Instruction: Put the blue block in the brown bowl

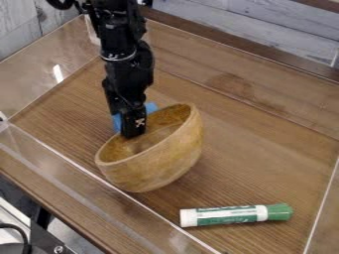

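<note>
Camera view: pointing straight down, the black robot gripper is in front of the small light-blue block just behind the large light-brown wooden bowl, whose far rim it apparently presses, tilting the bowl.

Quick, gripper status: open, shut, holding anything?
Gripper: fingers hidden at the tilted light-brown wooden bowl rim, beside the small light-blue block; open or shut, and any grip, cannot be told.
</note>
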`<state>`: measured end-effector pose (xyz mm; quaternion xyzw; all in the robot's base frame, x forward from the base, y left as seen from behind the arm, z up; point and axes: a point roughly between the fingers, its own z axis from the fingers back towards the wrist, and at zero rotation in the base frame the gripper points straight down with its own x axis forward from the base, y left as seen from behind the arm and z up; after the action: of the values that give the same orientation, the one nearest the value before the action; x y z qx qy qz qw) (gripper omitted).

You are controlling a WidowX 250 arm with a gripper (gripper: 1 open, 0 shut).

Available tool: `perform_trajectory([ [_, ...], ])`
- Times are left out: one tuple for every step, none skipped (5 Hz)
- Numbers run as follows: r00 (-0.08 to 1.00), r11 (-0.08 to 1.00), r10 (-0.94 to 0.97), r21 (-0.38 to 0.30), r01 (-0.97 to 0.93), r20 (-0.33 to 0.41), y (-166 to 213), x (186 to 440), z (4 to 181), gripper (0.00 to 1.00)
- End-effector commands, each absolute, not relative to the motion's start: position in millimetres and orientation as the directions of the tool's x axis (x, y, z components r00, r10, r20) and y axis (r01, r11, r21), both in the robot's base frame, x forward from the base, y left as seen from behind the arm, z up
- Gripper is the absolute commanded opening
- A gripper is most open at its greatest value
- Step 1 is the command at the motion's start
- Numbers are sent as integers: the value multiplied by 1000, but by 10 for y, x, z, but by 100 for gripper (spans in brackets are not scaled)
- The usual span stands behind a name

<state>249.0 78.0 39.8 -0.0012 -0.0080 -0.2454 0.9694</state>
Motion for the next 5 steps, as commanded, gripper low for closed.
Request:
perform_trajectory([
  [875,876,-483,16,483,38,763,2532,402,0],
  [874,875,-484,10,484,43,740,2534,371,0],
  [873,874,-486,5,486,47,718,2537,339,0],
  [867,868,-496,10,496,44,718,2557,360,0],
  [861,862,-506,14,506,41,718,2577,379,0],
])
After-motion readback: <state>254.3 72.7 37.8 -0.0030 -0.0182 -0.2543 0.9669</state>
